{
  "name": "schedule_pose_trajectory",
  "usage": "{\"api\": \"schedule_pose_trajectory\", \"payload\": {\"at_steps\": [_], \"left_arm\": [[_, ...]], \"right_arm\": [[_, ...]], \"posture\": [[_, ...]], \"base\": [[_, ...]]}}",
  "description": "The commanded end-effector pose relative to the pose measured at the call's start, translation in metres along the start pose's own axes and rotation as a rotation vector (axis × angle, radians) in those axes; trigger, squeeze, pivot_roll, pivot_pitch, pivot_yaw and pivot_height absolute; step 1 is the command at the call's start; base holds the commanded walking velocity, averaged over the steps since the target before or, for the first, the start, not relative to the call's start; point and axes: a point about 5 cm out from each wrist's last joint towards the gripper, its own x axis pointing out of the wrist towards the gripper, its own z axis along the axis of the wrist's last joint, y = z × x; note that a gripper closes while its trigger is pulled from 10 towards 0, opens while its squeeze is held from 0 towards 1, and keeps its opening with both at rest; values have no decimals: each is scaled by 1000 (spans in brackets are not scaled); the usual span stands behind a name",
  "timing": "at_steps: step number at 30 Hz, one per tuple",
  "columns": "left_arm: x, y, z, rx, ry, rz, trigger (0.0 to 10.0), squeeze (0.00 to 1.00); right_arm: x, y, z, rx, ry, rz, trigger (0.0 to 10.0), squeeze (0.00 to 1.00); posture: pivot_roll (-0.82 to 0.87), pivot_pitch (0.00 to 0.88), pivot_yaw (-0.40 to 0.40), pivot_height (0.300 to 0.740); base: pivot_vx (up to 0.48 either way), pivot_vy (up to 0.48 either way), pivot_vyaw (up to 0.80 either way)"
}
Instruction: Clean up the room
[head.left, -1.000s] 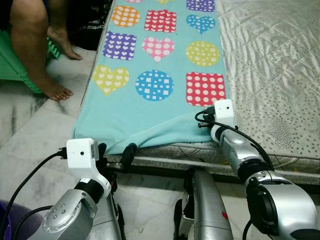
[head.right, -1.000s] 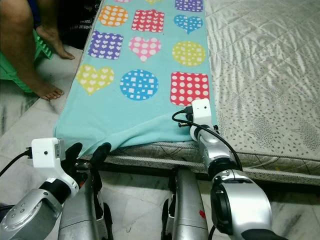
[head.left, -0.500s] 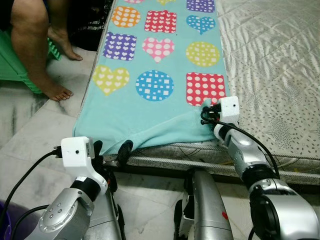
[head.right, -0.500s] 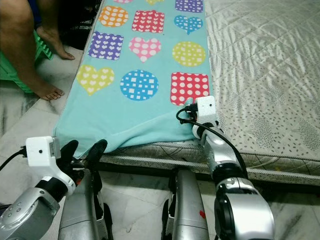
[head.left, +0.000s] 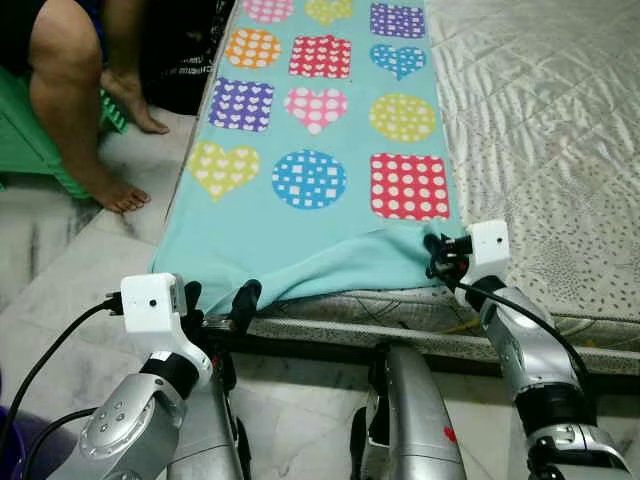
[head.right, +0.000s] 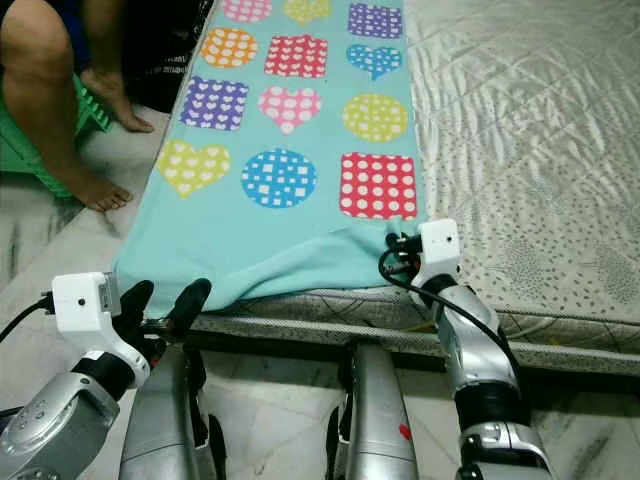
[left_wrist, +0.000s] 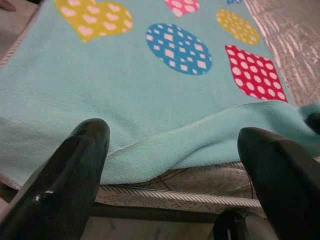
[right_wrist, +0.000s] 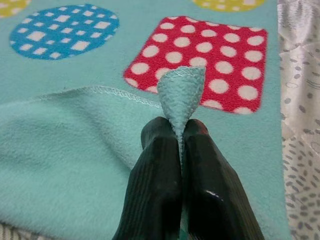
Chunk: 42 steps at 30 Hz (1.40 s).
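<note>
A turquoise fleece blanket (head.left: 310, 190) printed with coloured hearts, circles and squares lies along the left side of a bed. Its near edge hangs over the mattress front. My right gripper (right_wrist: 176, 150) is shut on the blanket's near right corner (right_wrist: 180, 87), which sticks up between the fingers. In the head views that gripper (head.left: 432, 245) holds the corner lifted at the mattress edge. My left gripper (head.left: 218, 300) stands open just below the blanket's near left edge; its two black fingers (left_wrist: 67, 165) frame the hanging hem without touching it.
The bed's patterned grey mattress (head.left: 560, 150) runs along the right. A person's bare legs and feet (head.left: 85, 130) stand on the marble floor at the upper left beside a green stool (head.left: 25, 140). My own legs (head.left: 410, 420) are below the mattress edge.
My right gripper has moved right and toward me with the blanket's corner, folding the near edge back. The left gripper has stayed low at the hem. The camera has tilted slightly.
</note>
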Motion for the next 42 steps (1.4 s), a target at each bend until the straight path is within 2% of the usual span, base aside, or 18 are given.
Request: {"api": "schedule_pose_trajectory", "payload": {"at_steps": [1,11,41,42], "left_arm": [[-1,4,-3,9,11,10,10000,0],[0,6,-2,15,7,8,10000,0],[0,6,-2,15,7,8,10000,0],[5,8,-2,21,2,-5,10000,0]], "right_arm": [[-13,-2,-7,4,26,36,0,0],[-34,-4,-14,-12,44,81,0,0],[-34,-4,-14,-12,44,81,0,0],[-47,-8,-15,-54,64,74,3882,0]], "posture": [[90,189,-38,538],[70,174,-23,538],[70,174,-23,538],[41,147,1,538]], "base": [[0,0,0],[0,0,0],[0,0,0],[0,0,0]]}}
